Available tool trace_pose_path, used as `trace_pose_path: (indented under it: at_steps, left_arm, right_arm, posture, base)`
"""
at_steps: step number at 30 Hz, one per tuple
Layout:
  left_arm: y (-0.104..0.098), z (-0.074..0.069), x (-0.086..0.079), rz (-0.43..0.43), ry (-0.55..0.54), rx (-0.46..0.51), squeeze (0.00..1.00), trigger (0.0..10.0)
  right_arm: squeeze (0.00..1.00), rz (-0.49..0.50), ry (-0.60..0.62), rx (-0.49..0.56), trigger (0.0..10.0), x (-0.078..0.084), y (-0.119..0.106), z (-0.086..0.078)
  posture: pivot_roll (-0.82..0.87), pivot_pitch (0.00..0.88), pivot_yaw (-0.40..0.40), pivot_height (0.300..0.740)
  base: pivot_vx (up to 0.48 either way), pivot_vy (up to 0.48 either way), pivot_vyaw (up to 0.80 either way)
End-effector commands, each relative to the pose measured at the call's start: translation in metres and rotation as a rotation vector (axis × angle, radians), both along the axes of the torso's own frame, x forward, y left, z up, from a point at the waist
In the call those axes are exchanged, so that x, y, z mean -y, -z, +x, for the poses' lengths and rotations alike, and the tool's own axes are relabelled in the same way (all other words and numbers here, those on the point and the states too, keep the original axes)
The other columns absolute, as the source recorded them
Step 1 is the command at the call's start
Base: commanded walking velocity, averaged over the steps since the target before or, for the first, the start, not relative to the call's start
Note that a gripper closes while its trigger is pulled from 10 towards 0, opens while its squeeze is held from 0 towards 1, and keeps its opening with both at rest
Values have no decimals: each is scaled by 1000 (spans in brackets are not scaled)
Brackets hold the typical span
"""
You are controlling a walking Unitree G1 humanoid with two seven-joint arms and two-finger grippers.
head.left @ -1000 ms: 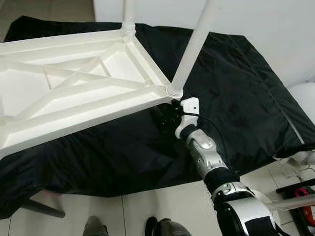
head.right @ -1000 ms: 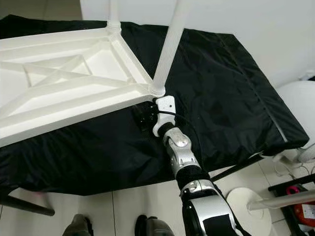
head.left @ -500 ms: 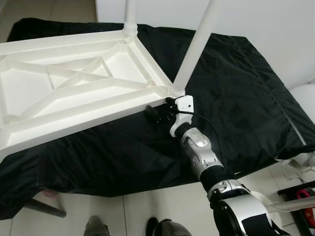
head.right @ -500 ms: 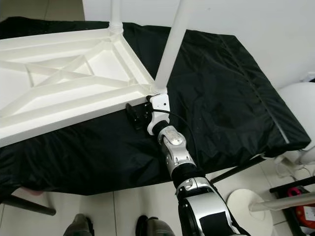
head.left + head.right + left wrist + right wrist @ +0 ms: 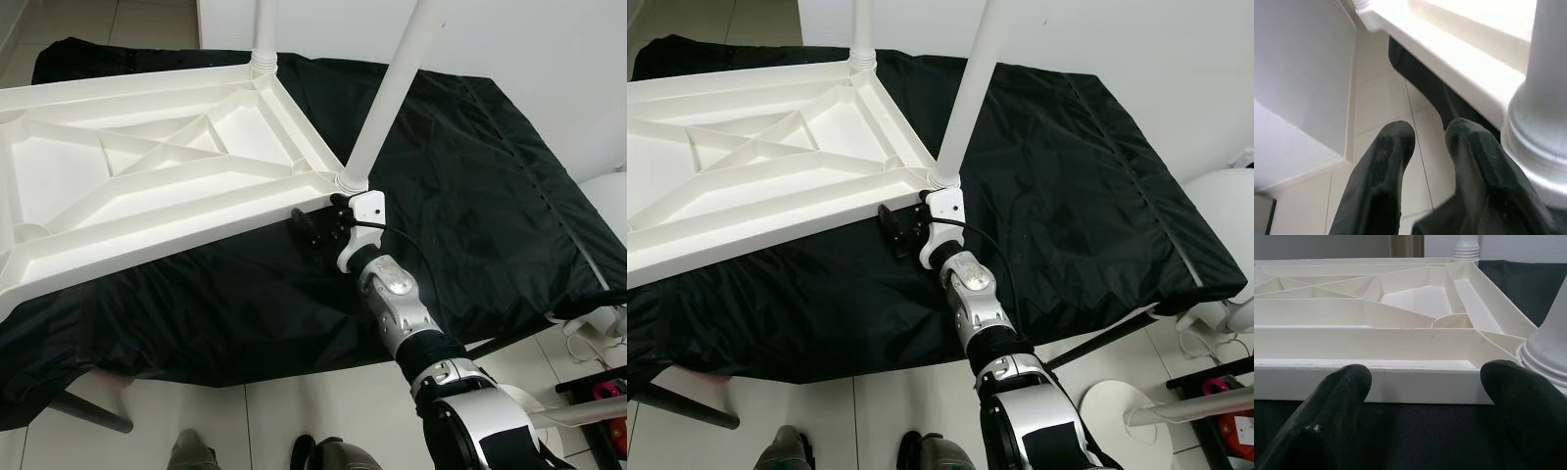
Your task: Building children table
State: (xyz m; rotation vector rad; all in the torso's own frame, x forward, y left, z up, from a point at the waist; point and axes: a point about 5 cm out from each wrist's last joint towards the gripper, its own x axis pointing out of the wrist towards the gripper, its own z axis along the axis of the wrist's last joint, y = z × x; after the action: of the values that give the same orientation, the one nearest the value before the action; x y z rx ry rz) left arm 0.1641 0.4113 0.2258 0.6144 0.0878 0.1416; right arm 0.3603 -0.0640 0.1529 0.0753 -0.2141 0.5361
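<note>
A white plastic children's table [image 5: 147, 166] lies upside down on a black cloth [image 5: 470, 196], ribbed underside up. Two white legs stand in its right-hand corners: a near leg [image 5: 390, 93] and a far leg [image 5: 264, 29]. My right gripper [image 5: 315, 227] rests low on the cloth just outside the near corner, open, its fingers [image 5: 1342, 401] wide apart and facing the table's side rim [image 5: 1400, 382]. In the left wrist view my left gripper [image 5: 1427, 139] hangs beside another leg's base [image 5: 1540, 132] under the table's edge, fingers apart with nothing between them.
The cloth-covered surface ends close in front of me, with pale floor tiles beyond it. A white round object [image 5: 1225, 211] and a white stand base [image 5: 1117, 401] sit at the right. A dark support leg [image 5: 88, 416] angles down at the left. My feet [image 5: 191, 452] show below.
The right gripper slid a little left along the cloth toward the table's near rim, then held still. The camera drifted slightly; the table and legs stayed put.
</note>
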Motion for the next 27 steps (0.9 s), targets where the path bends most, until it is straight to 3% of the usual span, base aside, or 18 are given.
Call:
trace_pose_path:
  at_steps: [1, 11, 12, 13, 14, 15, 17, 18, 19, 22, 27]
  left_arm:
    - [-9, -7, -16, 44, -367, 276, 0, 10000]
    - [-28, 6, -27, 98, -332, 339, 0, 10000]
    - [-34, 13, -24, 80, -293, 368, 0, 10000]
    - [-37, 21, -18, 44, -223, 392, 0, 10000]
    - [-37, 21, -18, 44, -223, 392, 0, 10000]
    - [-37, 28, -9, -11, -133, 395, 0, 10000]
    - [-18, 38, 17, -119, 122, 281, 0, 10000]
    - [-18, 38, 17, -119, 122, 281, 0, 10000]
    - [-11, 38, 26, -135, 208, 245, 0, 10000]
    - [1, 38, 40, -174, 297, 175, 0, 10000]
    - [7, 36, 58, -205, 378, 140, 0, 10000]
  right_arm:
    - [0, 8, 22, -33, 10000, 6, 10, -2]
    - [0, 10, 17, -36, 10000, 4, 11, -3]
    - [0, 10, 18, -37, 10000, 4, 11, -3]
    - [0, 9, 18, -37, 10000, 4, 12, -3]
    - [0, 9, 18, -37, 10000, 4, 12, -3]
    - [0, 9, 17, -38, 10000, 3, 12, -3]
    - [0, 9, 22, -39, 10000, 5, 13, -3]
    - [0, 9, 22, -39, 10000, 5, 13, -3]
    - [0, 8, 25, -39, 10000, 5, 13, -3]
    - [0, 6, 29, -40, 10000, 6, 14, -4]
    - [0, 6, 35, -42, 10000, 8, 15, -4]
  posture:
    - [238, 164, -109, 740]
    - [238, 166, -108, 740]
    - [237, 166, -106, 740]
    - [237, 166, -106, 740]
    - [237, 166, -106, 740]
    - [232, 165, -101, 740]
    - [231, 166, -100, 740]
    - [231, 166, -100, 740]
    - [230, 167, -97, 740]
    - [224, 169, -93, 740]
    - [224, 172, -91, 740]
  base:
    - [0, 0, 0]
    - [0, 0, 0]
    - [0, 0, 0]
    - [0, 0, 0]
    - [0, 0, 0]
    - [0, 0, 0]
    - [0, 0, 0]
    - [0, 0, 0]
    - [0, 0, 0]
    - [0, 0, 0]
    - [0, 0, 0]
